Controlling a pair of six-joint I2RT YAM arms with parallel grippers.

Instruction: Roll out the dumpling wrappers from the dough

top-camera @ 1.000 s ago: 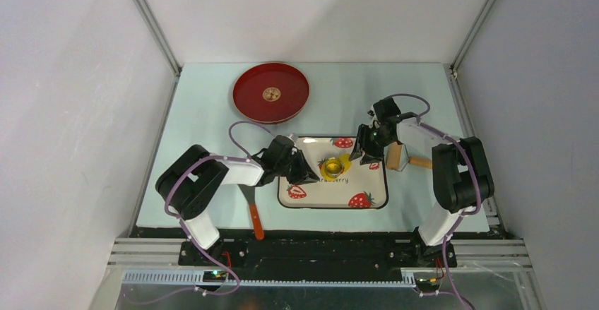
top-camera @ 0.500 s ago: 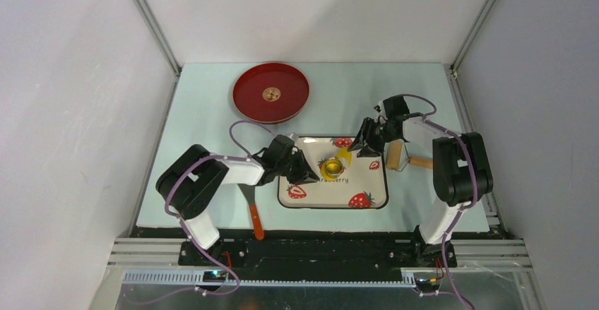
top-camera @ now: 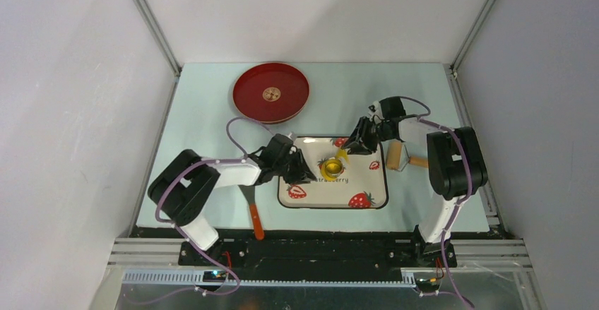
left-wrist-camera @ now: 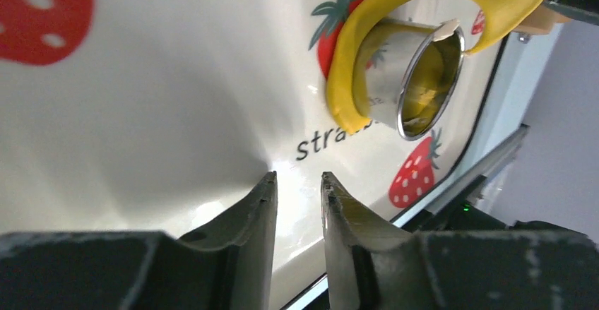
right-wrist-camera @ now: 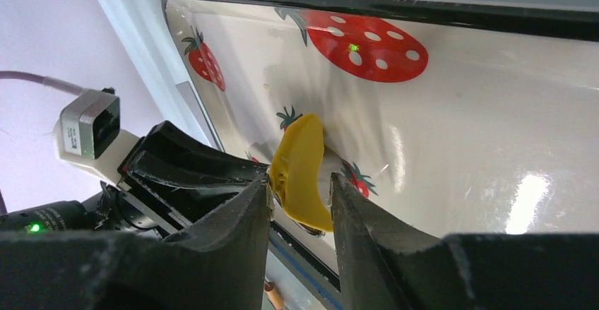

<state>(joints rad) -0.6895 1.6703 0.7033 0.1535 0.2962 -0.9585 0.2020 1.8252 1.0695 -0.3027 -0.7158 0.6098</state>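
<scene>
The dough point(right-wrist-camera: 300, 158) is flat, and a metal ring point(left-wrist-camera: 417, 70) stands pressed into it on the strawberry tray point(left-wrist-camera: 141, 112). So the rolling and the cutting look done. The job now looks like pulling the spare dough away from the ring.

The right gripper point(right-wrist-camera: 299, 181) has a curved strip of the yellow dough between its fingers. The fingers are partly closed and the strip touches them, so I think they are about to pinch it. The strip lifts off the tray up to those fingers. Its other end curls around the ring, just past the fingertips.

The left gripper point(left-wrist-camera: 298, 179) hangs low over the tray. Its fingers are close together, with a thin gap and nothing in it. The ring is ahead of them and apart from them.

A yellow patch point(left-wrist-camera: 424, 91) shows inside the ring. It may be a round wrapper, but I cannot tell. Far from both grippers, a small pale round spot point(top-camera: 271, 94) lies on the red plate point(top-camera: 289, 84).

Left to do, I think: take the strip away, lift the ring, and move the round piece.
</scene>
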